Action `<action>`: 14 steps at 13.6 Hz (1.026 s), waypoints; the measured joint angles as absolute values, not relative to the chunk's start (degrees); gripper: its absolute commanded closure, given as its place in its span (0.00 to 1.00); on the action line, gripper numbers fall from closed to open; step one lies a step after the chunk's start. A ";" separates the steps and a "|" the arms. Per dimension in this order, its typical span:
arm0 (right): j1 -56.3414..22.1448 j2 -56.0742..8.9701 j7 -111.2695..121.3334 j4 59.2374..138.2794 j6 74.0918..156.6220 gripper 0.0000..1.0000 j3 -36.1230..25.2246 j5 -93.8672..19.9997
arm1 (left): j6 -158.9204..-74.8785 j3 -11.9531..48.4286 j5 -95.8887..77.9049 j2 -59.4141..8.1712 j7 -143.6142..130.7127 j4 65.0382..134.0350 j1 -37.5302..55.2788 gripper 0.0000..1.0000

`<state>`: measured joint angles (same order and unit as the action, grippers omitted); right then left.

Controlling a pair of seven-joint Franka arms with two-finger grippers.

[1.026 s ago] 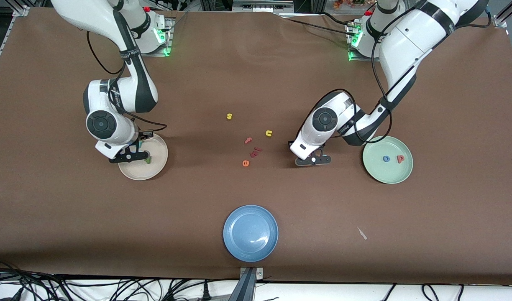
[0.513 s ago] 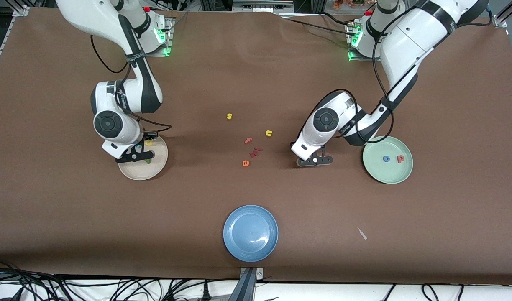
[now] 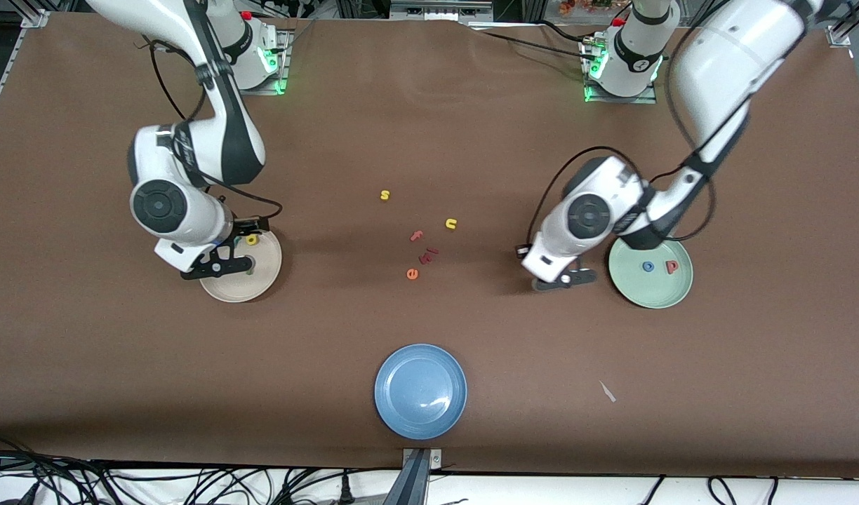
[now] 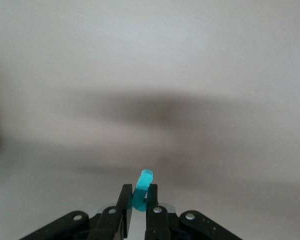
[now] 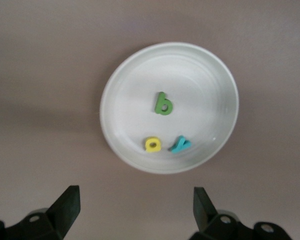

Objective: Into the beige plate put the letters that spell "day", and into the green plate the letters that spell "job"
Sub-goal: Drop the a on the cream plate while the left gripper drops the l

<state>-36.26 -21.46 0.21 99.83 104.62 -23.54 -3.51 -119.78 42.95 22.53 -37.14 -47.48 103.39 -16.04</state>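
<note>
Left gripper (image 4: pixel 138 200) pinches teal j (image 4: pixel 141 189) beside green plate (image 3: pixel 629 291); right gripper (image 5: pixel 136 207) spread wide over beige plate (image 5: pixel 127 70), d, a, y inside.

The beige plate (image 5: pixel 217 75) holds a green d (image 5: pixel 163 103), a yellow a (image 5: pixel 153 144) and a teal y (image 5: pixel 180 144). The pale green plate (image 3: pixel 629 284) carries a blue o (image 3: pixel 648 266) and a pink-red b (image 3: pixel 671 266). On the brown desk (image 3: pixel 429 126) near it lies a plain blue plate (image 3: pixel 420 391).

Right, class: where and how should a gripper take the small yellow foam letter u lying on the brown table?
Probably from straight above, pinching the small yellow foam letter u across its two outer sides: it lies flat, with nothing touching it.
</note>
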 measured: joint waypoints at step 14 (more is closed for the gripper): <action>-33.62 -17.39 0.27 83.29 94.76 0.00 -24.50 -5.73 | -109.68 45.62 28.12 -40.51 -28.10 101.85 -36.69 0.00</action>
<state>-33.62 -17.39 0.27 83.29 94.76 -24.50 -5.73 -109.68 45.62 28.12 -40.51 -28.10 101.85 -36.69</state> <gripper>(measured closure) 0.000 0.559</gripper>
